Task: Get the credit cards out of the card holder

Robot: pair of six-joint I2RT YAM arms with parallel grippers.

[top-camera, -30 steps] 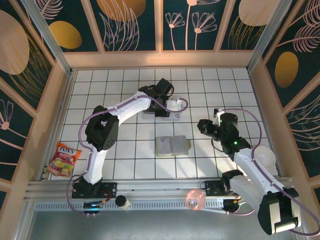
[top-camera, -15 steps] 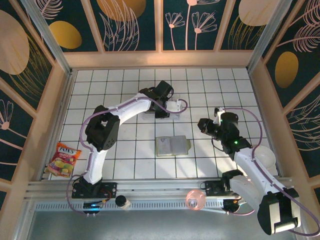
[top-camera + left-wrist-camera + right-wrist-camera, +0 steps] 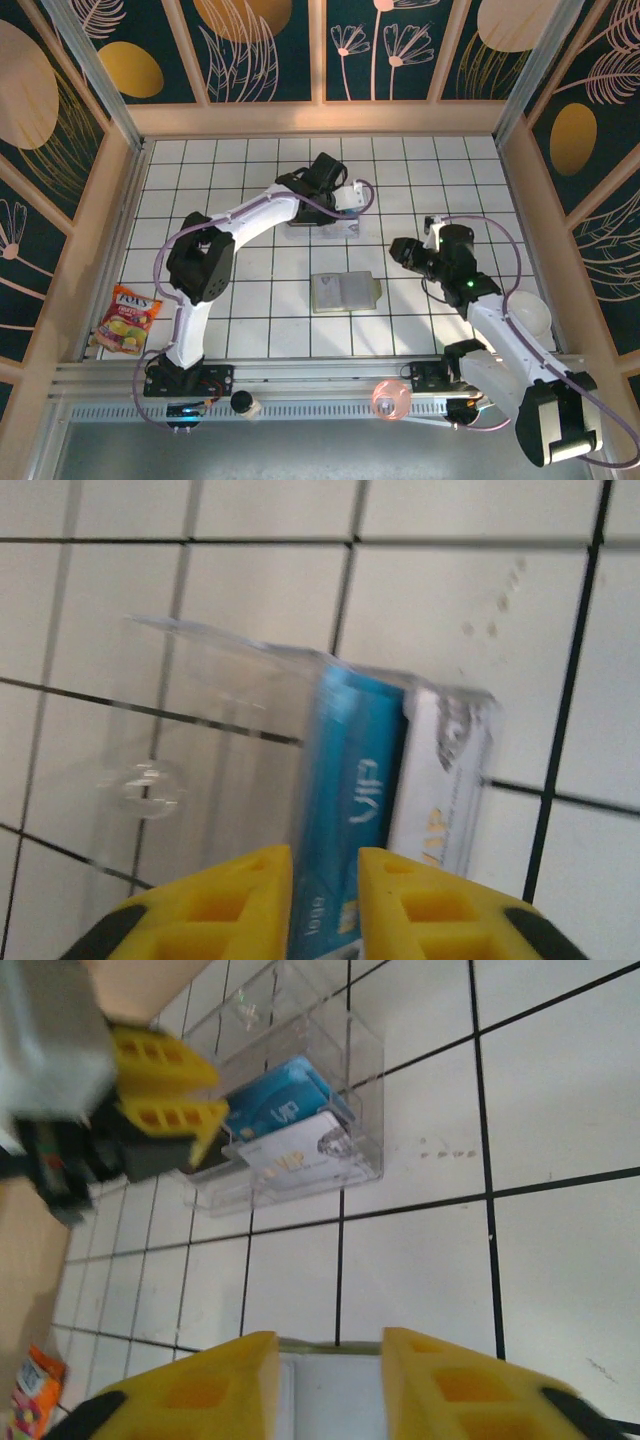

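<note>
"Where is the small olive-green folding card holder?"

"It lies open on the white tiled surface. The right jaws hang near it, a little open, with nothing in them."

"And the left jaws?"

"Farther back from the card holder, over a clear plastic box. They are almost closed by a blue card. I cannot tell if they pinch it."
</note>
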